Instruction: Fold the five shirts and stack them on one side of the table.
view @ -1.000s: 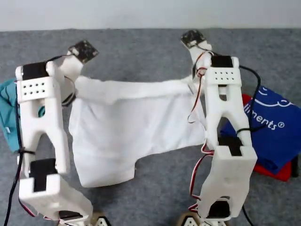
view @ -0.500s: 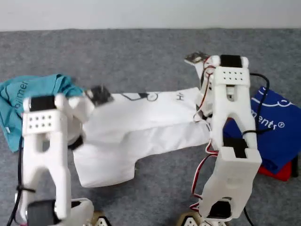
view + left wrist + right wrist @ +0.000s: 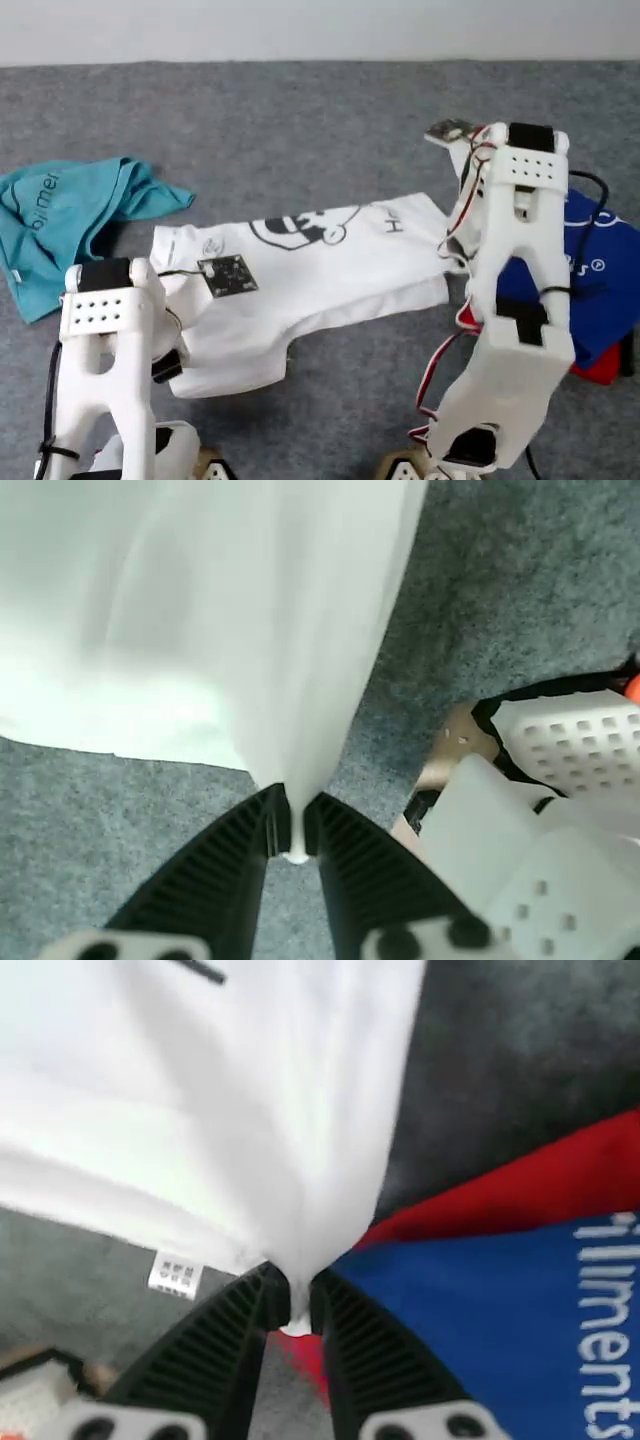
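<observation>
The left gripper (image 3: 290, 828) and right gripper (image 3: 292, 1302), each clamped on the white shirt (image 3: 300, 275), have dragged its edge back over the shirt itself, baring the print (image 3: 300, 228); the first fold looks nearly laid.

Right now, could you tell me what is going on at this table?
Two arms are handling a white shirt together. The left gripper is shut on one edge of it, and the right gripper is shut on the opposite edge. The shirt lies across the gray table with its black print facing up. A crumpled teal shirt sits on the left arm's side. On the right arm's side, a blue shirt lies on a red shirt.
</observation>
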You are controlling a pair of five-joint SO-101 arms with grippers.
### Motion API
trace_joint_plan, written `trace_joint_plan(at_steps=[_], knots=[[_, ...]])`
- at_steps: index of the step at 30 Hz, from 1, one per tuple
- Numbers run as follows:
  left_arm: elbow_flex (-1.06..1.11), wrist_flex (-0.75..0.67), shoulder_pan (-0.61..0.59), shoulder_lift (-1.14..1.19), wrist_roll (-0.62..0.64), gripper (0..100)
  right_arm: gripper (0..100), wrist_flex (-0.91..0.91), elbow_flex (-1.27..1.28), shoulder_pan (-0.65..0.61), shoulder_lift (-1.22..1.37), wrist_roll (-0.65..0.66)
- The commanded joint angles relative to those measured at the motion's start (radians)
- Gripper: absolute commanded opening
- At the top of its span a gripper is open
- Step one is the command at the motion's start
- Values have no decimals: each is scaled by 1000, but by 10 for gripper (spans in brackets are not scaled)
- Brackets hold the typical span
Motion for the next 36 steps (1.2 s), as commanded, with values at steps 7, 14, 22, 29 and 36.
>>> trace_joint_plan(at_steps=[7, 14, 22, 29, 36], knots=[[2, 28, -3, -32, -6, 36, 9, 31, 84, -35, -127, 17], [-16, 29, -3, -35, 66, 98, 99, 39, 84, -28, -134, 18], [-160, 29, -8, -35, 187, 151, 223, 38, 84, -36, -193, 17], [-360, -80, -106, -26, 308, 131, 179, -107, 83, -65, -203, -25], [-315, -422, -110, 60, 614, 15, 32, -458, 83, -183, -94, -184]])
